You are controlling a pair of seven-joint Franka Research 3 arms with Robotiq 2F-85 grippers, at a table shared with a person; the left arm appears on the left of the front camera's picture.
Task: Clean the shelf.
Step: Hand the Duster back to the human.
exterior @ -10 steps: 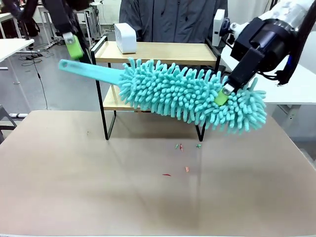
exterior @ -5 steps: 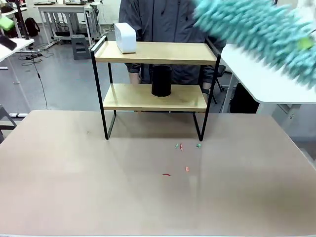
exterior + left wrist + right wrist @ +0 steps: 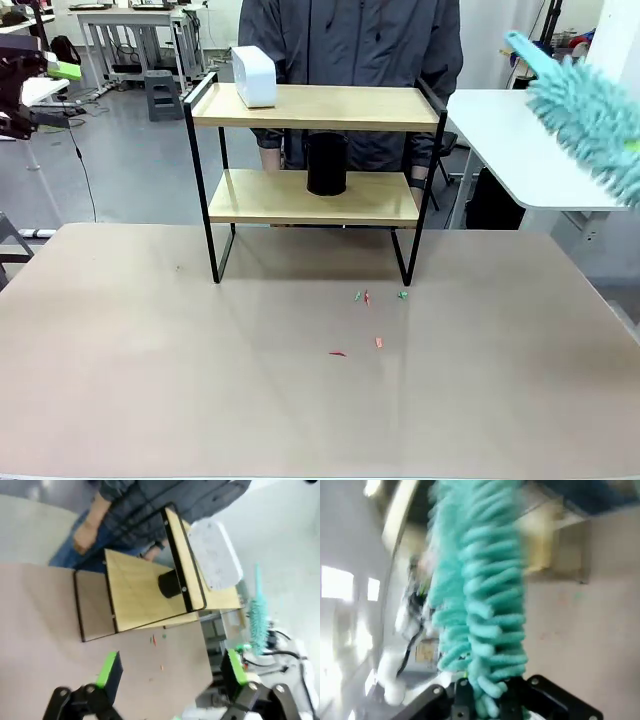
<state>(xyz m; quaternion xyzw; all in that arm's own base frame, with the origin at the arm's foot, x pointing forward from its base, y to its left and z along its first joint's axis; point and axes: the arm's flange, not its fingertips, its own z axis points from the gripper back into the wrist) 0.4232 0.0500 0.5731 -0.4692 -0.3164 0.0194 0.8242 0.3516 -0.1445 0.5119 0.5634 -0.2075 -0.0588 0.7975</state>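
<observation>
Left gripper (image 3: 170, 672) spread wide and empty, high at the table's left edge; two-tier shelf (image 3: 310, 108) mid-table toward the far side; right gripper (image 3: 487, 700) clamped on the teal microfibre duster (image 3: 590, 115), raised off right. Judged between sweeps: next needs the duster lowered onto a board. In the way: white box (image 3: 254, 76) on top, black cylinder (image 3: 326, 163) below; coloured scraps (image 3: 366, 297) in front.

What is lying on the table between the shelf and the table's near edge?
In the front view, a few small red and green scraps lie on the table just before the shelf; nearer, the stretch is bare.
</observation>
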